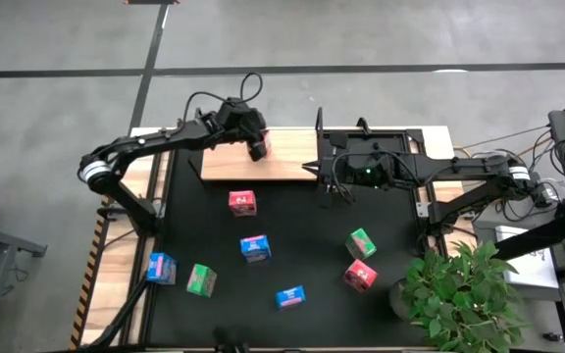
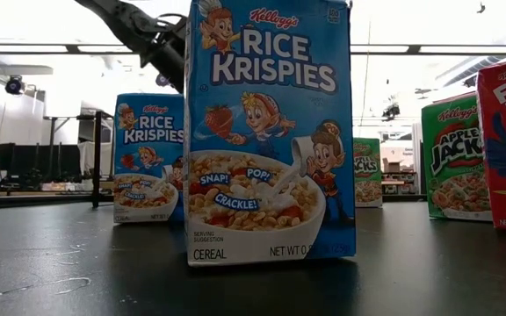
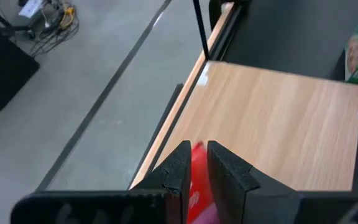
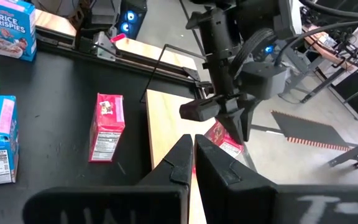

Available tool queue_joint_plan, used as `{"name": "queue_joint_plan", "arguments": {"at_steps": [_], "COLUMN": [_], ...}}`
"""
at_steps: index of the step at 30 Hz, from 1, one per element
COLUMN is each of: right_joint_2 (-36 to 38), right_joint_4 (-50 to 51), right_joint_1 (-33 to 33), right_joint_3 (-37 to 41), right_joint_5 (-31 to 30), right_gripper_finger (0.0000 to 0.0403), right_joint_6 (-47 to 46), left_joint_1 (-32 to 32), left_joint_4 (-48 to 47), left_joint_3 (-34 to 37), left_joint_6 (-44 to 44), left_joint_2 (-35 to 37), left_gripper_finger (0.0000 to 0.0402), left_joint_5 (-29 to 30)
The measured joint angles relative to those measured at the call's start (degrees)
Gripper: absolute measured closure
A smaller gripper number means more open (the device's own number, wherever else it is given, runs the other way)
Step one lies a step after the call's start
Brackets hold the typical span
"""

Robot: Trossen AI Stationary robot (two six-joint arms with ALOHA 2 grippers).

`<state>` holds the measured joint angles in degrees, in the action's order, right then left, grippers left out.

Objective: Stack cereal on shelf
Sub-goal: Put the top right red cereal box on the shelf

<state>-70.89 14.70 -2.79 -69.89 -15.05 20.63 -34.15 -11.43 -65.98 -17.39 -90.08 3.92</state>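
Pinching a pink-red box [image 1: 260, 148] above the shelf [image 1: 226, 163], upper centre, the left gripper [image 1: 257, 147] should lower squarely before releasing; the right gripper [image 1: 330, 169] waits pressed together.

I see the shelf [image 1: 248, 162] lying at the desk's [image 1: 390, 235] far edge. My left end effector [image 1: 259, 149] sits over its middle, clamped on a cereal box [image 1: 263, 146]. My right end effector [image 1: 325, 169] waits just beside the shelf's right end. Seven boxes lie scattered nearer, with a plant [image 1: 459, 294] at the right corner.
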Motion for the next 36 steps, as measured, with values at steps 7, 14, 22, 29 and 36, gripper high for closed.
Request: {"name": "queue_joint_plan", "arguments": {"at_steps": [7, 14, 22, 29, 36], "right_joint_2": [0.0, -0.1, -0.1, -0.1, -0.1], "right_joint_4": [-0.1, 0.0, 0.0, 0.1, 0.0], "right_joint_1": [0.0, 0.0, 0.0, 0.0, 0.0], "right_joint_3": [0.0, 0.0, 0.2, 0.9, 0.9], "right_joint_5": [0.0, 0.0, 0.0, 0.0, 0.0], "right_gripper_finger": [0.0394, 0.0394, 0.0394, 0.0394, 0.0394], "right_joint_6": [-1.6, -2.1, -1.3, -1.5, -2.3], "left_joint_1": [0.0, -0.8, -3.1, -6.2, -7.3], "left_joint_4": [-0.6, -1.2, -3.3, -4.9, -6.4], "left_joint_3": [0.2, 0.8, 0.8, 0.8, 0.9], "left_joint_6": [-1.4, -1.0, -1.0, -0.5, -1.2], "left_joint_2": [0.2, 0.3, 0.4, 0.5, 1.2], "left_gripper_finger": [0.0365, 0.0365, 0.0365, 0.0365, 0.0365], "left_joint_5": [0.1, 3.4, 9.0, 9.0, 9.1]}}
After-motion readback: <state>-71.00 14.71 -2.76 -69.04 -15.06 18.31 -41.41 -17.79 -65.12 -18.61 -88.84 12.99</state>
